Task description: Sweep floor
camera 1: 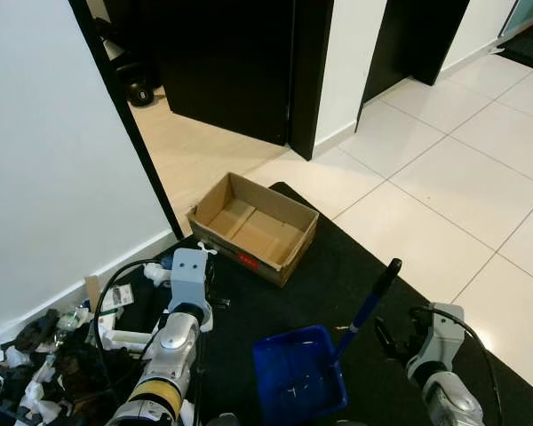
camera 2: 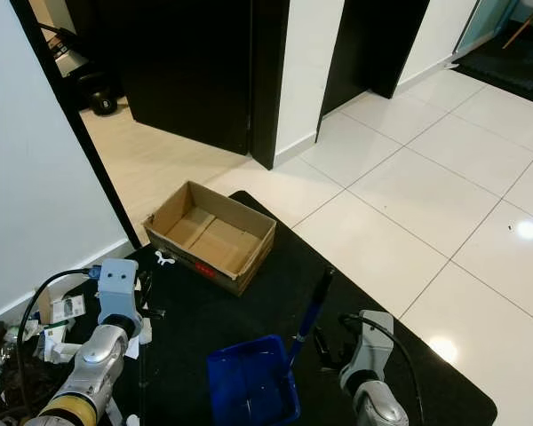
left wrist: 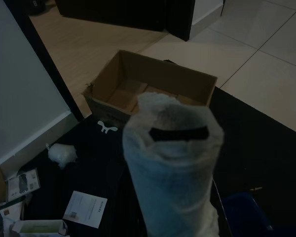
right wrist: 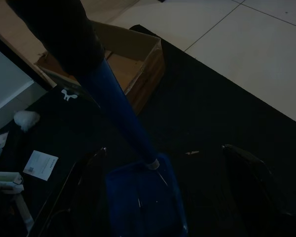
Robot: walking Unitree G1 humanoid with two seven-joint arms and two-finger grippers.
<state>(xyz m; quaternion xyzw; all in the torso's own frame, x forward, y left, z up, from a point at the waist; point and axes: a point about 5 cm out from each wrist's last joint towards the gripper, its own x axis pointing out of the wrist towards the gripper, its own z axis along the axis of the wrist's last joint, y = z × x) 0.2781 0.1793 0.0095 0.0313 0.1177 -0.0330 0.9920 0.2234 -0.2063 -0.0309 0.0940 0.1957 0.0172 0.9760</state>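
A blue dustpan is sitting on the black mat near its front edge, its long handle rising toward the right gripper, whose fingers are spread apart beside it. Behind it, at the mat's far corner, an open cardboard box is resting. Whether the left gripper is clenched cannot be told.

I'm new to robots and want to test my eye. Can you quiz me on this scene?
1. True or false: the cardboard box lies on the black mat.
2. What colour is the dustpan? A red, B blue, C green.
3. Fill in: the scraps of litter lie on the robot's ____ side, by the wall.

Key: 1 true; 2 B; 3 left.
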